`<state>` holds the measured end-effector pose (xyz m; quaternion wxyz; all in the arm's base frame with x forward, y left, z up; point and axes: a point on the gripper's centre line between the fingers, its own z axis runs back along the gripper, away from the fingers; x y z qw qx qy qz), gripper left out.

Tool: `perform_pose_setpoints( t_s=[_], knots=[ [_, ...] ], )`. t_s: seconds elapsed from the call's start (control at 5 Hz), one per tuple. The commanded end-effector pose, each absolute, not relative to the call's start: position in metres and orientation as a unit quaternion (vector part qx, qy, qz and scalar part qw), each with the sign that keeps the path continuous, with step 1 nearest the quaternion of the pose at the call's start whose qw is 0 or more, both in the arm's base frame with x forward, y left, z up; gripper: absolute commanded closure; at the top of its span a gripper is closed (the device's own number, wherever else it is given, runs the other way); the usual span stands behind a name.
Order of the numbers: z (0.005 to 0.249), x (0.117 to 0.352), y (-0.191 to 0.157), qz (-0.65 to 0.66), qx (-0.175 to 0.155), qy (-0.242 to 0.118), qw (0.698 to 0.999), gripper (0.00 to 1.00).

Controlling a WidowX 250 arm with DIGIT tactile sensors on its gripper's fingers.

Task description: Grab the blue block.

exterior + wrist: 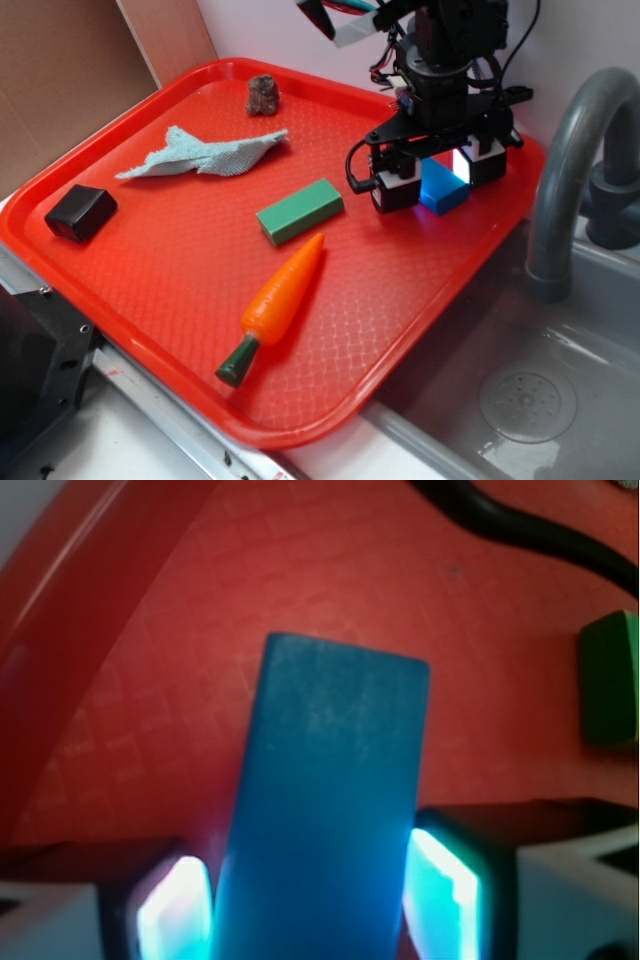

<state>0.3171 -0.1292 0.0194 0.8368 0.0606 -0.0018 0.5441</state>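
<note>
The blue block (444, 188) lies on the red tray (180, 270) near its far right rim. My gripper (440, 172) is lowered over it, one finger on each side. In the wrist view the blue block (325, 800) fills the space between the two glowing pads (172, 912), which press against its long sides with no clear gap. The gripper (312, 905) is shut on the block. The block's underside looks level with the tray; whether it has left the surface I cannot tell.
A green block (299, 211) lies just left of the gripper, with a toy carrot (278, 302) in front of it. A black block (80, 212), a pale blue cloth (205, 152) and a brown lump (263, 94) sit further left. A sink (530, 390) with a grey faucet (570, 170) lies to the right.
</note>
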Motion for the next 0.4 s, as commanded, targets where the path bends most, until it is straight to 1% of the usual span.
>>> perform_pose_setpoints(
  t_s=[0.0, 0.2],
  knots=[
    [0.059, 0.313, -0.107, 0.536, 0.033, -0.021, 0.843, 1.0],
    [0.103, 0.309, -0.088, 0.495, 0.001, -0.023, 0.868, 1.0]
  ],
)
